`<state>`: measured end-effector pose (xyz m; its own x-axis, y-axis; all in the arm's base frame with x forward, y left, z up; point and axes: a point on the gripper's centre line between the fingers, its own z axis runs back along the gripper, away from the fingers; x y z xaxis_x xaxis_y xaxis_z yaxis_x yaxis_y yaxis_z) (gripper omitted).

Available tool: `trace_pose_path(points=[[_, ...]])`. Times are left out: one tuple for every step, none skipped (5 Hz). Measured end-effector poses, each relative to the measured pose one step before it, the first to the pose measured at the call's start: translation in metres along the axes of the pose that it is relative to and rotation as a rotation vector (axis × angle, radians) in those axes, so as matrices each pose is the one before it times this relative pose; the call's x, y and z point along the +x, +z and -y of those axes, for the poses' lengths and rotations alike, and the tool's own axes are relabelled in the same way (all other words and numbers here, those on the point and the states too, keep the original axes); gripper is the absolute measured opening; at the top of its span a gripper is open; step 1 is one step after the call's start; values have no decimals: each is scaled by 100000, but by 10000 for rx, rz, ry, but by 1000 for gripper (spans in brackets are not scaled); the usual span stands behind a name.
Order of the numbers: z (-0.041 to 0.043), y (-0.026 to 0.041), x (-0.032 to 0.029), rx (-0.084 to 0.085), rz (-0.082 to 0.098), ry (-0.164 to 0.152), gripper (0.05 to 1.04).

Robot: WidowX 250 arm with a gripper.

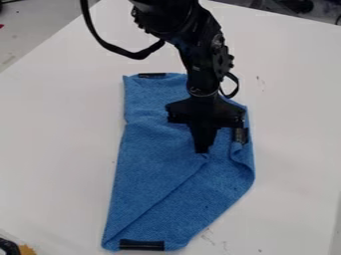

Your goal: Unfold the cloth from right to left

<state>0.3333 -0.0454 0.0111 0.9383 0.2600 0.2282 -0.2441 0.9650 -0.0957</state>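
1. At the lower left of the camera view we see a dark object [9, 246] with a small yellow-orange piece [27, 250] just beside it.
2. The white worktop [57, 134] has its left edge running at a slant towards the upper left of our view.
3. Our blue cloth [150, 164] lies on the worktop, well in from the left and right edges, longer from the far side to the near side than across. A fold line runs from its near left corner up to the gripper.
4. We find one black strip [141, 244] along the cloth's near end and another black strip [152, 75] at its far end.
5. The black gripper [202, 148] points down over the middle of the cloth, its fingers [202, 142] together, pinching the cloth at the fold's upper end. The arm [200, 55] comes in from the top edge, a cable [120, 50] looping out on its left.
6. Right of the gripper, we see a dark strip [240, 135] by the cloth's right edge, where the fabric curls over.
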Motion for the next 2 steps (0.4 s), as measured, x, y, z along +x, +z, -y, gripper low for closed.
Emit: trace_pose_path(points=[[68, -26, 30, -36, 2, -101, 477], [175, -71, 64, -105, 25, -10, 768]])
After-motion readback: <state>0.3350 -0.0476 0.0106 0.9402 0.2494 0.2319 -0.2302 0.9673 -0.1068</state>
